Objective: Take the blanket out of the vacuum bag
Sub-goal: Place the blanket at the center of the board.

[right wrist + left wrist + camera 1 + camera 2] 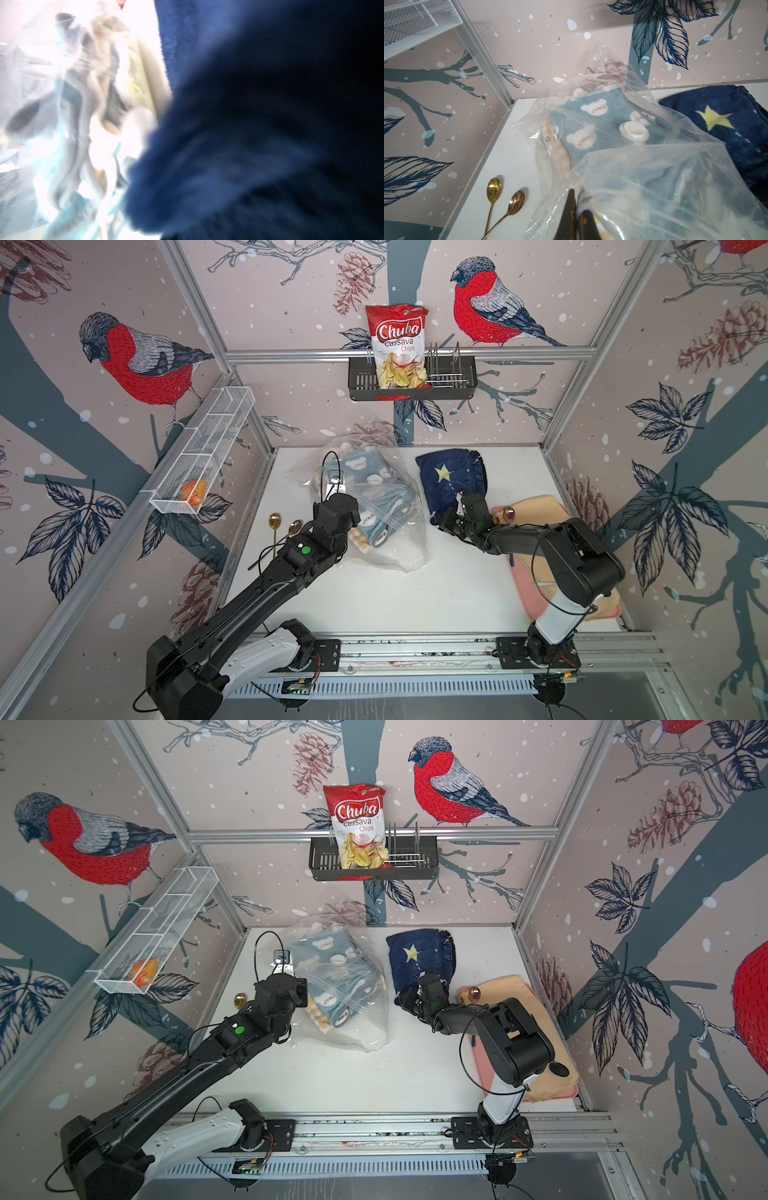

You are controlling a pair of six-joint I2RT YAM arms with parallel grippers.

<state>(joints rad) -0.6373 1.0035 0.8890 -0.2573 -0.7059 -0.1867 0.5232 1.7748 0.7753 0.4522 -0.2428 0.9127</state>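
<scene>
Closest in, the left gripper (pixel 576 204) is clenched on a fold of clear film at the near, open end of the vacuum bag (pixel 399 543). A gold spoon (pixel 494 190) and a copper spoon (pixel 517 199) lie just beside the bag on the white table (pixel 395 605).

Further in, the bear-print blanket (pixel 608 124) sits folded inside the bag under the white valve cap (pixel 634 128). It is not yet out.

Across from it, the right gripper (pixel 444 524) is at the near corner of a navy star blanket (pixel 451 477), which lies outside the bag. Its wrist view shows blurred navy pile beside the clear bag, so I cannot tell whether the jaws are closed or holding anything.

Hazards, in my judgement:
- The left pinch is on thin, slick film. A pull on the blanket could slip it free, and the whole bag would then drag along.
- If the right jaws catch navy pile, the wrong blanket moves.
- Trailing film may sweep the spoons.

Farthest back, the Chuba chips bag (pixel 397 344) stands in a black wall rack (pixel 453 391), clear of the work.
</scene>
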